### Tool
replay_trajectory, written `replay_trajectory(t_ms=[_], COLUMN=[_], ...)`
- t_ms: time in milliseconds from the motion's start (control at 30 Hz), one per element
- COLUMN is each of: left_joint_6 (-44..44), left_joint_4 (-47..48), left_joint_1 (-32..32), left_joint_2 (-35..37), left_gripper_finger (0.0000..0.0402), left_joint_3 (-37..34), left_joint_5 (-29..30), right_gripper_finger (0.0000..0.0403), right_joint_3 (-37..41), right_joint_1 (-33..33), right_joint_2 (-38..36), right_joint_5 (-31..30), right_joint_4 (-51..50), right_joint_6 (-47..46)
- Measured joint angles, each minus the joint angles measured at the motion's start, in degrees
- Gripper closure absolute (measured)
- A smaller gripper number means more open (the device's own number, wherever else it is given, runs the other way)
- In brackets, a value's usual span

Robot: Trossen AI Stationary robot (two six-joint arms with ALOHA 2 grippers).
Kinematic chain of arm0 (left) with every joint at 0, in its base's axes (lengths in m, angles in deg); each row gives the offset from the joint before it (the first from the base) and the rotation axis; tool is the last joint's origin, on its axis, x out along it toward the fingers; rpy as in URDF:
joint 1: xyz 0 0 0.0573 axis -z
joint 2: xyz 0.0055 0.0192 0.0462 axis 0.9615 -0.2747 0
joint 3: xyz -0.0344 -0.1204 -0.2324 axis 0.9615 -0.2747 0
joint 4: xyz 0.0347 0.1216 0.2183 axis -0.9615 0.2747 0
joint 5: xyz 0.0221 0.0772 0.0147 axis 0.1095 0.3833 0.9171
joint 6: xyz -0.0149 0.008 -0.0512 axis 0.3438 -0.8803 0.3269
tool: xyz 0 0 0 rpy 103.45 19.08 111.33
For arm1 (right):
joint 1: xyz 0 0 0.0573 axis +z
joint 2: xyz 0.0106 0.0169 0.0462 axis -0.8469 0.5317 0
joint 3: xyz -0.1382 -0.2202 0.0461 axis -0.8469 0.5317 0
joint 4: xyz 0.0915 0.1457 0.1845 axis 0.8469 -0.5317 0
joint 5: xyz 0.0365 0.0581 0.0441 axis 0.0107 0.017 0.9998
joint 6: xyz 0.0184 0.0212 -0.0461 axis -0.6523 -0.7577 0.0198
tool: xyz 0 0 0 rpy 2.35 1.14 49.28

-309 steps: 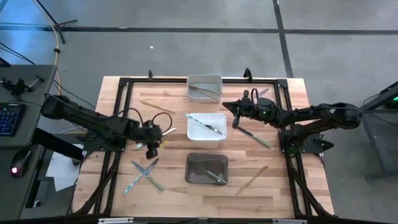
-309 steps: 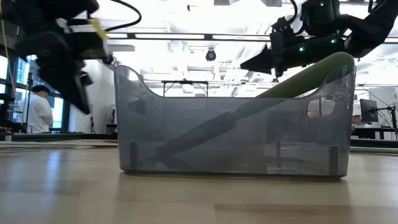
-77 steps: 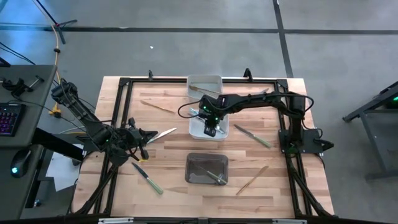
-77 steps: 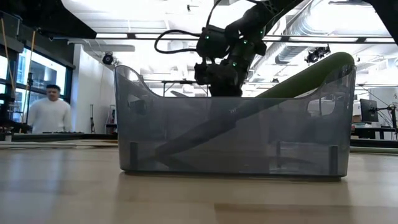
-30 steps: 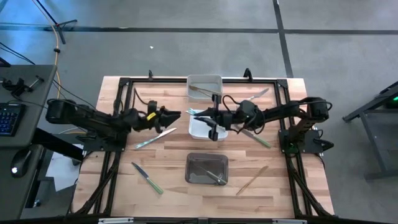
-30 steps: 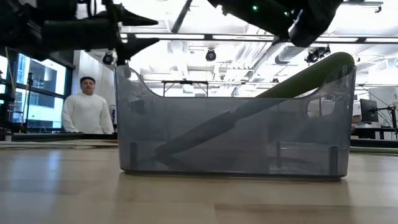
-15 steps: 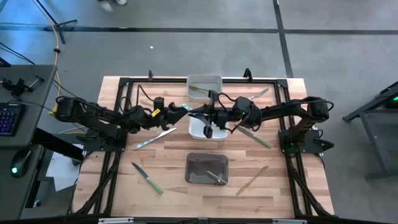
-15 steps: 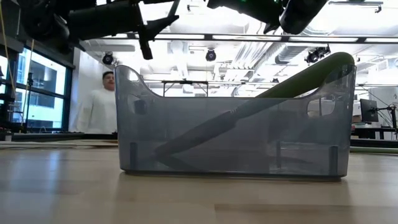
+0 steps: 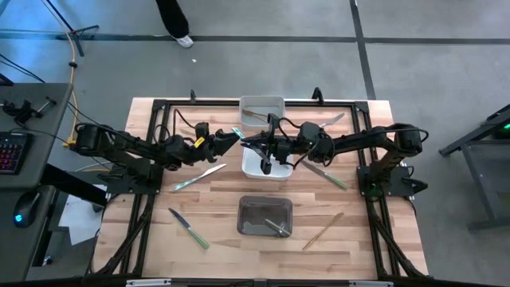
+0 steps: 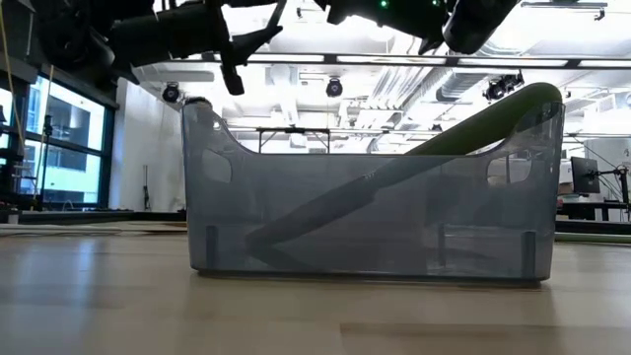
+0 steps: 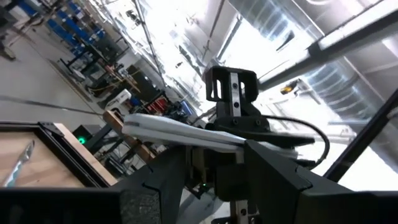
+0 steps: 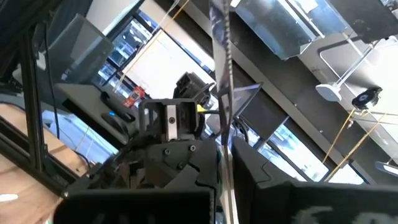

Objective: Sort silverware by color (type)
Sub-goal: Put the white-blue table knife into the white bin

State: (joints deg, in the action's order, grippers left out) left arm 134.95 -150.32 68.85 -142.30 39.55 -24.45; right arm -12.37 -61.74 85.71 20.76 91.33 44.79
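Two hands meet tip to tip in the air over the far-left corner of the white rectangular plastic bin (image 9: 276, 169). The left hand (image 9: 235, 136) is part open, with a flat light-blue-handled utensil (image 11: 186, 129) in front of its fingers. The right hand (image 9: 249, 143) is closed on a thin grey metal blade (image 12: 221, 93); whether both are one piece cannot be told. The bin and bare wooden surface (image 9: 223, 199) lie below. A green-handled knife (image 9: 190, 229), a dark grey bin (image 9: 265, 227) and the black frame rail (image 9: 153, 151) lie farther out.
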Motion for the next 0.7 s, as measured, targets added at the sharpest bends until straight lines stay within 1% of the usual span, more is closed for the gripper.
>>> replay_trajectory(t_ms=[133, 300, 567, 700], left_joint_6=[2.56, 3.48, 3.21, 3.26], left_joint_4=[-0.16, -0.48, -0.72, -0.72], left_joint_1=[-1.18, -1.82, -3.33, -4.08], left_joint_2=[0.02, 0.02, 0.02, 0.02], left_gripper_finger=[0.0247, 0.0247, 0.0247, 0.0255], left_joint_3=[0.0, 0.0, 0.0, 0.0], left_joint_5=[0.66, 1.66, 1.91, 1.47], right_gripper_finger=[0.0403, 0.0403, 0.0403, 0.0402], right_joint_3=[0.0, 0.02, 0.02, 0.07], right_joint_1=[-0.04, -0.04, -0.04, -0.02], right_joint_2=[0.02, 0.02, 0.11, 0.13], right_joint_5=[-0.16, -1.03, -2.03, -2.04], right_joint_4=[-0.85, -2.5, -3.32, -3.39], right_joint_6=[0.69, 2.84, 3.25, 3.27])
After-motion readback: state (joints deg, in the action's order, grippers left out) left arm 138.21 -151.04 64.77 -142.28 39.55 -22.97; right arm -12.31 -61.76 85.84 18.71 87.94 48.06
